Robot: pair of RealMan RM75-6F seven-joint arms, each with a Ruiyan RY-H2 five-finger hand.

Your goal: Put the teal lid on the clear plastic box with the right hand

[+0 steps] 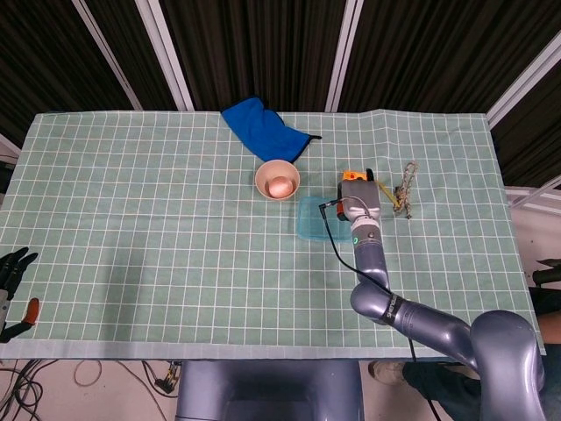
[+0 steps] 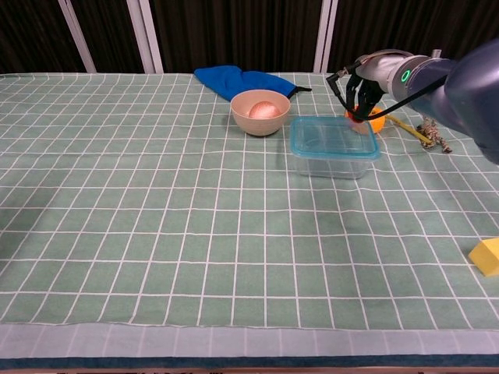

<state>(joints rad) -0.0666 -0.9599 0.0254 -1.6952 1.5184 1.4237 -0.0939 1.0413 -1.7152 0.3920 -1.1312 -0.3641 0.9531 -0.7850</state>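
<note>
The teal lid (image 2: 331, 136) lies flat on the clear plastic box (image 2: 331, 165), right of the bowl. In the head view the lid (image 1: 312, 217) shows beside my right forearm. My right hand (image 2: 360, 101) hangs over the lid's far right corner, pointing mostly forward, its fingertips (image 2: 360, 125) at the lid's edge. Whether they pinch the edge cannot be told. The head view shows the back of the right hand (image 1: 359, 203), which hides most of the fingers. My left hand (image 1: 13, 279) rests off the table's near left corner, fingers apart and holding nothing.
A beige bowl (image 2: 260, 111) with a pink item stands left of the box. A blue cloth (image 2: 242, 80) lies behind it. An orange object (image 2: 376, 121) sits just behind the hand, a rope piece (image 2: 430, 134) lies further right, and a yellow block (image 2: 485, 257) is at the near right.
</note>
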